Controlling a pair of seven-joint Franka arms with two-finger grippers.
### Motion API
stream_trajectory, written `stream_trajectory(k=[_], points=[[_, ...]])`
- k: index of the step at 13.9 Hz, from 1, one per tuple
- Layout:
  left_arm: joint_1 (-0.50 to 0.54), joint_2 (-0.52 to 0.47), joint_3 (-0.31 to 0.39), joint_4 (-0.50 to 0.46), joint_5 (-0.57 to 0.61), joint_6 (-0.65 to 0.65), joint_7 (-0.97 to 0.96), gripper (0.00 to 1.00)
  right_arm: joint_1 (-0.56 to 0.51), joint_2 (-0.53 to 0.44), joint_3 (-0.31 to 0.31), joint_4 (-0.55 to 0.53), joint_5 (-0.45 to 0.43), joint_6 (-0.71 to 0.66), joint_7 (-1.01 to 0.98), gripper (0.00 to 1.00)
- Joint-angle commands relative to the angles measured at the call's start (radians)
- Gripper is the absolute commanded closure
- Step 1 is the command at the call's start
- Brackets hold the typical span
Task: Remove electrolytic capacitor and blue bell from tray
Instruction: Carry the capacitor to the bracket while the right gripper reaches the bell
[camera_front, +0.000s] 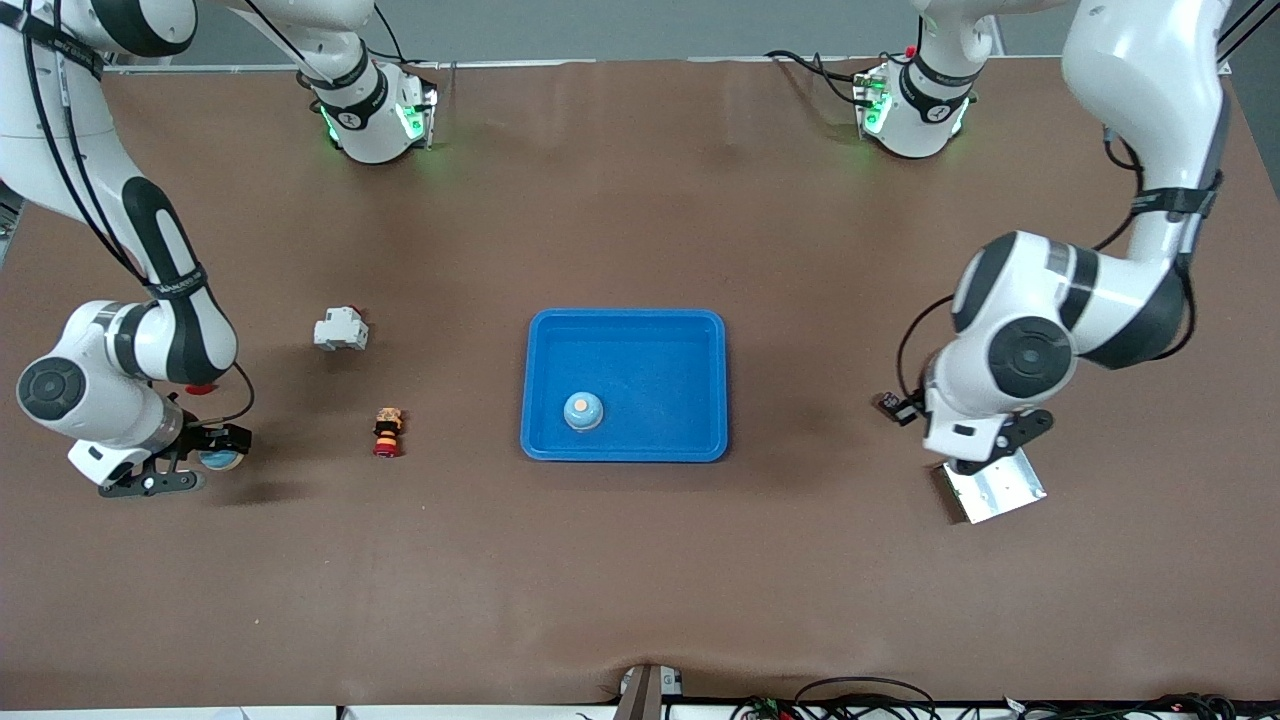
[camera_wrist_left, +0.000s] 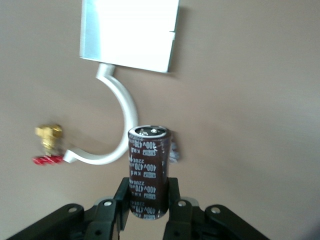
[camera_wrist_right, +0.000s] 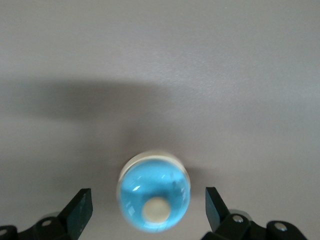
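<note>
A dark brown capacitor (camera_wrist_left: 149, 155) with white print hangs above the table, with my left gripper (camera_wrist_left: 148, 191) shut on its lower part. That gripper (camera_front: 985, 452) is over a metal plate at the left arm's end of the table. A blue dome bell (camera_wrist_right: 154, 192) with a cream button rests on the table at the right arm's end. My right gripper (camera_wrist_right: 147, 202) is open around it, with a gap between the bell and each finger. In the front view that bell (camera_front: 224, 461) shows beside the right gripper (camera_front: 208, 460). Another blue bell (camera_front: 583, 411) sits in the blue tray (camera_front: 625, 330).
A shiny metal plate (camera_front: 995, 490) with a curved handle (camera_wrist_left: 125, 120) lies under the left hand, and a brass valve (camera_wrist_left: 48, 140) with a red lever lies beside it. A white block (camera_front: 341, 328) and a small red and yellow stack (camera_front: 388, 431) lie between the right arm and the tray.
</note>
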Motion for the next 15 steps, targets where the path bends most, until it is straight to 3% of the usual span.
stream_trajectory(k=[1, 2, 4, 6, 11, 15], points=[[0.074, -0.027, -0.003, -0.072, -0.014, 0.003, 0.08, 1.0, 0.114, -0.105, 0.003, 0.02, -0.011, -0.21, 0.216, 0.0], [0.11, -0.015, -0.005, -0.089, -0.006, 0.011, 0.087, 1.0, 0.142, -0.125, 0.009, 0.008, 0.008, -0.234, 0.308, 0.0], [0.158, 0.005, -0.005, -0.124, -0.006, 0.043, 0.116, 1.0, 0.17, -0.179, 0.061, -0.041, 0.145, -0.239, 0.445, 0.0], [0.198, 0.013, -0.005, -0.186, -0.006, 0.116, 0.12, 1.0, 0.228, -0.222, 0.079, -0.088, 0.198, -0.226, 0.568, 0.0], [0.25, 0.054, -0.002, -0.304, 0.049, 0.322, 0.153, 1.0, 0.475, -0.239, 0.076, -0.17, 0.198, -0.063, 1.02, 0.0], [0.267, 0.062, 0.003, -0.332, 0.087, 0.337, 0.153, 1.0, 0.62, -0.188, 0.075, -0.159, 0.184, 0.002, 1.249, 0.0]])
